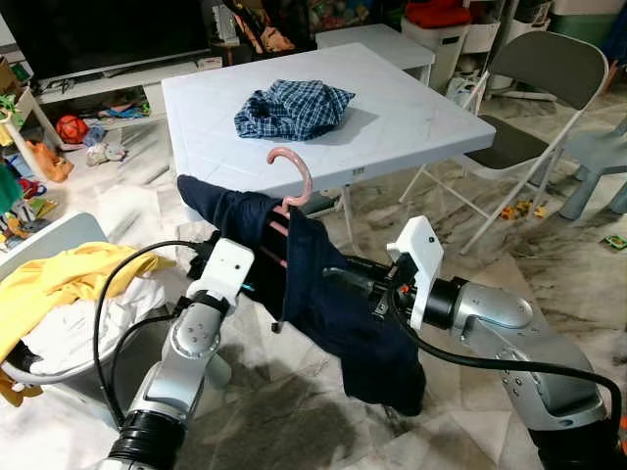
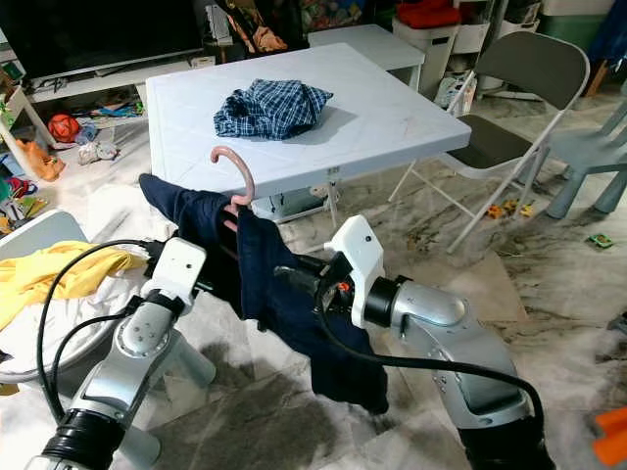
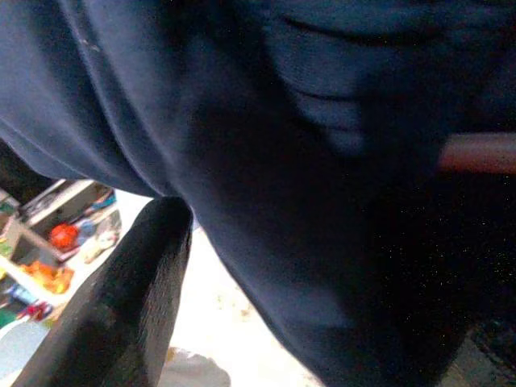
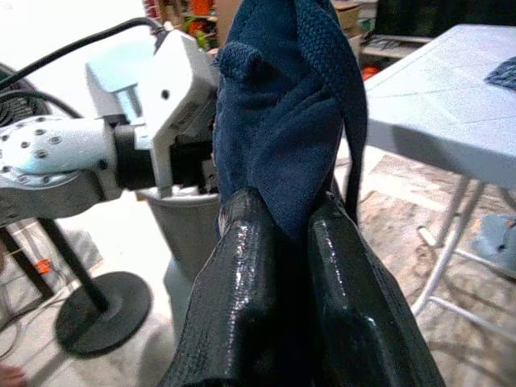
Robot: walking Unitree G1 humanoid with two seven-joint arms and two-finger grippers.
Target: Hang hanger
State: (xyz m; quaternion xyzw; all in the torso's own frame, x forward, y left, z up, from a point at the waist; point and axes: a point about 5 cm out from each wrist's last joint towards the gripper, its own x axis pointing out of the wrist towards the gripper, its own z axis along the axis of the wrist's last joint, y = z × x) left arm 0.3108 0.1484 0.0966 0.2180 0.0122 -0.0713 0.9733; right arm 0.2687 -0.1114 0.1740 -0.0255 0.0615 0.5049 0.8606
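Before the white table (image 1: 411, 127), the right hand grips an unlabelled navy garment (image 1: 333, 304).

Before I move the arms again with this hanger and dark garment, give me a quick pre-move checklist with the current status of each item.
1. Right gripper shut on the navy garment: ok, fabric is pinched between its fingers.
2. Left gripper hold on the garment or hanger: cannot tell, the cloth hides its fingers.
3. Pink hanger hook free and upright: ok, it sticks up above the cloth.
4. Garment seated on the hanger: not ok, it is bunched and hangs low on the robot's right.
5. A rail or rod to hang on: cannot tell, none can be made out.
6. White table close ahead with a plaid cloth on it: ok, hanger is apart from its edge.
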